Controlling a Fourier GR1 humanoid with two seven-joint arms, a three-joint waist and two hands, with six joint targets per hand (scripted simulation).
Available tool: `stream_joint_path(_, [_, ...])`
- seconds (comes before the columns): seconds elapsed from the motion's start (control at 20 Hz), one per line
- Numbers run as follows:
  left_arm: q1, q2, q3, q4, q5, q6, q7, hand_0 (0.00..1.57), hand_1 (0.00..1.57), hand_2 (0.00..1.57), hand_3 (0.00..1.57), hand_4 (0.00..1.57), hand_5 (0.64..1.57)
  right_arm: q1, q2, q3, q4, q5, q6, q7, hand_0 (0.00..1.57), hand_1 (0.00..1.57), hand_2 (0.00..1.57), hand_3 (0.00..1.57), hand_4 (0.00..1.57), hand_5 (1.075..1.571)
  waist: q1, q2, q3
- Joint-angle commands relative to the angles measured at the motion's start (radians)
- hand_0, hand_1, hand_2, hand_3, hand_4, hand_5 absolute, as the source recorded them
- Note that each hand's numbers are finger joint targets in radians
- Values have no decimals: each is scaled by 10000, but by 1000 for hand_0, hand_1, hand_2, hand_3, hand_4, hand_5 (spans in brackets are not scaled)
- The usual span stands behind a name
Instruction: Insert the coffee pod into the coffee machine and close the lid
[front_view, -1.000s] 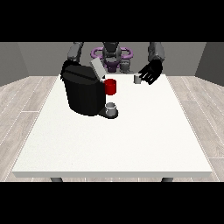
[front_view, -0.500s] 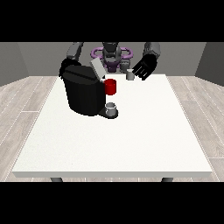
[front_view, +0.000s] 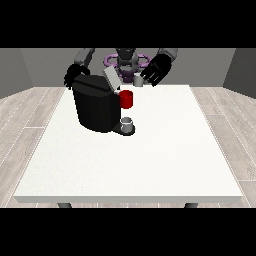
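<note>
The black coffee machine (front_view: 96, 107) stands on the left half of the white table (front_view: 165, 150). Its grey lid (front_view: 111, 79) is tilted up and open, it has a red part (front_view: 126, 99) on its front, and a small grey cup (front_view: 127, 123) sits on its base. The hand at the view's right (front_view: 156, 70) is curled round the small pale coffee pod (front_view: 138, 80) and holds it above the table, just right of the open lid. The hand at the view's left (front_view: 74, 75) hangs by the machine's back left corner, dark against the machine.
The robot's torso (front_view: 126, 60) is behind the table's far edge. Wide bare tabletop lies in front of the machine and to its right. Grey floor surrounds the table.
The hand at the view's right closed on the coffee pod, lifted it off the table and carried it towards the view's left, nearer the open lid. The other hand moved a little to the view's left and down.
</note>
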Motion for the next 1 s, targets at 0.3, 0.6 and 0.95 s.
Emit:
stream_joint_path(0.3, [-823,168,108,108,-235,217,165,1265,1265,1297,1236,485,1571,-212,-311,-55,-402,192,43,-96,0,0,0,0,548,1571,-414,773,3])
stream_joint_path(0.6, [-860,-213,18,291,-323,150,453,1283,1283,1314,1222,504,1571,-416,-44,-192,-468,205,-463,82,0,0,0,0,526,1571,-264,782,2])
stream_joint_path(0.95, [-1040,-346,-193,192,-548,-3,504,1251,1251,1294,1208,506,1571,-154,-226,-460,-262,-76,-197,9,0,0,0,0,530,1571,-288,639,4])
